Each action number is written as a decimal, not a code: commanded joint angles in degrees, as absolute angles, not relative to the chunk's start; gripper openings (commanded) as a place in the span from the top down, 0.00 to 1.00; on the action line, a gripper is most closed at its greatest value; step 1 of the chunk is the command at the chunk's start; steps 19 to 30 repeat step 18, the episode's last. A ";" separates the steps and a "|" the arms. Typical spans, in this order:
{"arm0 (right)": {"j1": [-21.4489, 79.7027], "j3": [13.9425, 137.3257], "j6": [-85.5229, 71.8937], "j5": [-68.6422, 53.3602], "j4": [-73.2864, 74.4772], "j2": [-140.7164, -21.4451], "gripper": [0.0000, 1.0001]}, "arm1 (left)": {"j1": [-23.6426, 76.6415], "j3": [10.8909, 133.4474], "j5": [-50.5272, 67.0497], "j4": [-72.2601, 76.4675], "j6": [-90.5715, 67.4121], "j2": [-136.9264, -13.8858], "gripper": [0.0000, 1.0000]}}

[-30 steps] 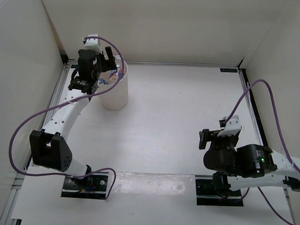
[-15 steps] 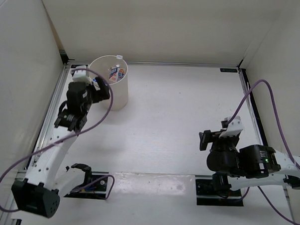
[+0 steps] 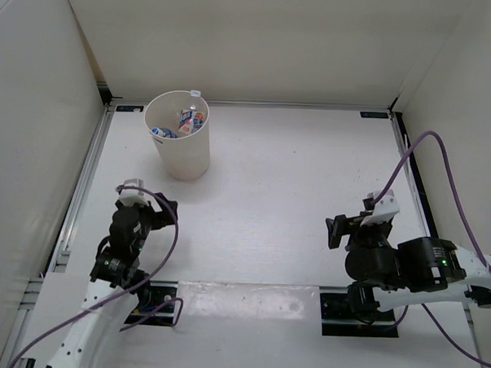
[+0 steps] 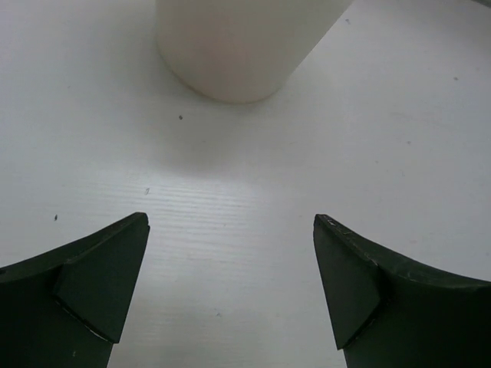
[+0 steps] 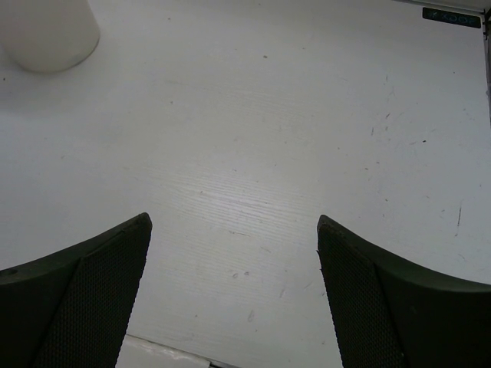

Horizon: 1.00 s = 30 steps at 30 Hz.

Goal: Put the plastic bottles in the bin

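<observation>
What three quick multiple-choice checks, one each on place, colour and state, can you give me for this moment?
1. The small plastic bottles in view lie:
A) inside the tall cream-white plastic bin
B) on the table beside it
C) in the right gripper

2. The thin cable looping over each arm is:
A) green
B) purple
C) orange

3. The two grippers are:
A) both shut on bottles
B) one open, one shut
C) both open and empty

Answers:
1 A: the top view shows their labels below the bin's rim.
2 B: the loops show purple against the white surroundings.
3 C: the left gripper and right gripper each show spread fingers with only bare table between them.
</observation>
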<state>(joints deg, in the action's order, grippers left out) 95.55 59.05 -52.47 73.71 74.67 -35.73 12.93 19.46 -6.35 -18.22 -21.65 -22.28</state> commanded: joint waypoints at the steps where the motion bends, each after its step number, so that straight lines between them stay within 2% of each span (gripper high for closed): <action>1: 95.71 58.53 -51.68 74.53 72.68 -34.54 0.10 | 13.18 16.36 -10.10 -17.84 -20.48 -15.23 0.00; 6: 95.62 58.19 -51.86 74.71 72.77 -34.54 0.10 | 13.27 13.98 -10.73 -17.33 -19.77 -10.20 0.00; 18: 93.87 59.41 -55.45 75.41 75.75 -38.85 0.10 | 13.18 13.53 -13.80 -12.74 -21.18 -16.78 0.00; 30: 93.87 59.41 -55.45 75.41 75.75 -38.85 0.10 | 13.18 13.53 -13.80 -12.74 -21.18 -16.78 0.00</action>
